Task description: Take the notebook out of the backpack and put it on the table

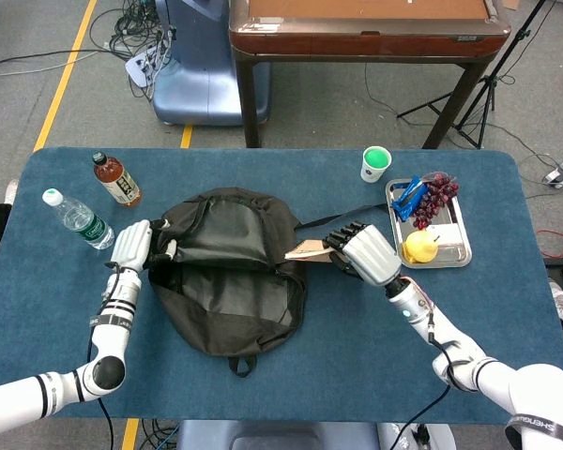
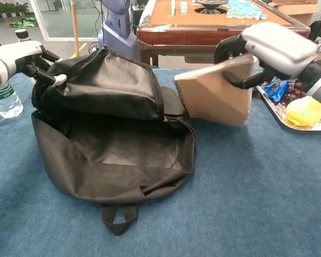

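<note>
The black backpack (image 1: 230, 267) (image 2: 109, 134) lies open on the blue table, its mouth gaping toward me. My right hand (image 1: 368, 255) (image 2: 270, 51) grips the brown spiral notebook (image 1: 308, 250) (image 2: 216, 96) by its far edge, holding it tilted just right of the bag. The notebook's lower corner hangs close above the table; I cannot tell if it touches. My left hand (image 1: 131, 246) (image 2: 18, 56) holds the backpack's upper left edge, lifting the flap.
A metal tray (image 1: 458, 255) with grapes, a pear (image 2: 305, 111) and a blue packet sits right of the notebook. A green paper cup (image 1: 376, 164) stands behind it. Two bottles (image 1: 78, 218) (image 1: 117, 179) stand at the far left.
</note>
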Robot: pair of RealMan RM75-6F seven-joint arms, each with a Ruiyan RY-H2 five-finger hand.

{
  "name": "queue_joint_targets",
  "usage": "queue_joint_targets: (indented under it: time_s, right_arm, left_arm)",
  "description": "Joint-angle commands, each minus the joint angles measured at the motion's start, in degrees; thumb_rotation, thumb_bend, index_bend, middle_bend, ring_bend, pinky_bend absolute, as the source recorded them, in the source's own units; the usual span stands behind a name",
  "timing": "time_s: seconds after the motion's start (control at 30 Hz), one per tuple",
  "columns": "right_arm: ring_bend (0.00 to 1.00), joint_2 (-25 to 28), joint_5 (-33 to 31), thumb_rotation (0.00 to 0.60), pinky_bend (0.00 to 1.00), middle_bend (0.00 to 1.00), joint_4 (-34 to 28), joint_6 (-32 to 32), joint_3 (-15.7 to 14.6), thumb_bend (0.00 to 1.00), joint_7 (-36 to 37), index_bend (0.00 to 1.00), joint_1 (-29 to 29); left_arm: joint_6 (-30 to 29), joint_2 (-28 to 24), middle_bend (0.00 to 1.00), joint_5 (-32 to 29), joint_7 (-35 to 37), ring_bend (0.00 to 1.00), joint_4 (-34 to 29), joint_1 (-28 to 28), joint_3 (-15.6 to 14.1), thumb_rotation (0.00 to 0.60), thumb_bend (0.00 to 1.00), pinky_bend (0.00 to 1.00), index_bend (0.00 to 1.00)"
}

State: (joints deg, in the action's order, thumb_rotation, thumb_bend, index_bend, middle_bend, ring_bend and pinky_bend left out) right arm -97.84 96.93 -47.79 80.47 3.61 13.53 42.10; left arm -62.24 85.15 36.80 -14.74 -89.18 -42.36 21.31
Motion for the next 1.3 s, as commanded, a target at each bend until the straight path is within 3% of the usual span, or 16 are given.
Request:
queue_joint_targets:
  time_s: [0.03, 0.13, 0.17, 0.23, 0.43, 0.47, 0.7, 0.83, 1.0, 1.1, 1.17, 1.3]
  right_arm:
    - [0.29, 1.2, -0.2, 0.600, 0.41, 0.31, -4.9, -3.1, -1.5, 0.51, -2.4, 0.36, 0.1]
    - [0.10, 4.6, -1.2, 0.600, 0.23, 0.09, -12.2, -5.7, -2.0, 0.45, -6.2, 0.04, -0.6]
    - [0.08, 5.9, -1.6, 0.600, 0.20, 0.06, -14.7, -6.2, -2.1, 0.43, -7.5, 0.01, -0.8]
    - [0.02, 8.3, -2.1, 0.600, 0.16, 0.00, -19.5, -6.6, -2.1, 0.40, -9.5, 0.00, -1.4]
    - [0.00, 16.0, -3.0, 0.600, 0.12, 0.00, -31.6, -5.5, -2.0, 0.37, -14.7, 0.00, -4.0]
    - [0.00, 16.9, -3.2, 0.600, 0.12, 0.00, -32.8, -5.4, -1.9, 0.37, -15.2, 0.00, -4.3]
    - [0.00, 22.1, -4.9, 0.600, 0.11, 0.00, -37.8, -4.6, -0.8, 0.37, -17.2, 0.00, -6.7]
    - [0.00, 24.0, -6.3, 0.600, 0.11, 0.00, -38.3, -4.4, -0.5, 0.37, -17.1, 0.00, -8.1]
    - [0.00, 26.5, -7.2, 0.600, 0.11, 0.00, -39.1, -4.2, -0.6, 0.37, -17.0, 0.00, -10.0]
    - [0.01, 28.2, -7.8, 0.600, 0.13, 0.06, -40.1, -4.0, -1.0, 0.37, -16.4, 0.00, -11.4]
    - [0.04, 29.7, -8.5, 0.600, 0.18, 0.12, -41.1, -4.2, -1.4, 0.37, -15.8, 0.04, -12.4]
    - [0.20, 32.4, -9.5, 0.600, 0.34, 0.27, -42.0, -3.5, -2.3, 0.37, -15.8, 0.24, -15.0]
  left_arm:
    - [0.0, -0.3, 0.74, 0.3, 0.1, 0.64, -0.2, 0.2, -0.2, 0.600, 0.56, 0.44, 0.64]
    - [0.2, -0.8, 0.73, 0.5, 0.3, 0.63, -0.5, 0.5, -0.4, 0.598, 0.56, 0.44, 0.63]
    - [0.2, -0.9, 0.72, 0.7, 0.4, 0.63, -0.6, 0.6, -0.4, 0.591, 0.56, 0.44, 0.62]
    - [0.2, -1.1, 0.72, 1.1, 0.6, 0.63, -0.8, 0.8, -0.5, 0.541, 0.55, 0.44, 0.62]
    - [0.4, -2.8, 0.66, 2.7, 1.3, 0.59, -2.9, 1.8, -1.4, 0.263, 0.52, 0.44, 0.56]
    - [0.5, -3.1, 0.64, 3.1, 1.5, 0.57, -3.4, 2.0, -1.6, 0.243, 0.51, 0.44, 0.54]
    - [1.4, -6.7, 0.32, 5.1, 1.4, 0.27, -8.1, 3.3, -3.4, 0.079, 0.40, 0.36, 0.27]
    - [0.7, -9.2, 0.19, 6.1, 1.8, 0.15, -10.8, 4.5, -3.9, 0.050, 0.38, 0.28, 0.17]
    - [-0.5, -12.2, 0.18, 7.9, 2.2, 0.13, -13.0, 6.2, -4.9, 0.051, 0.38, 0.25, 0.16]
    - [-2.6, -13.4, 0.18, 10.5, 1.9, 0.13, -13.4, 7.6, -6.0, 0.062, 0.37, 0.24, 0.17]
    - [-4.4, -14.1, 0.18, 12.6, 2.0, 0.13, -13.6, 8.8, -6.7, 0.071, 0.37, 0.24, 0.19]
    - [-8.1, -15.9, 0.18, 17.0, 2.9, 0.13, -14.3, 11.6, -8.3, 0.104, 0.37, 0.24, 0.21]
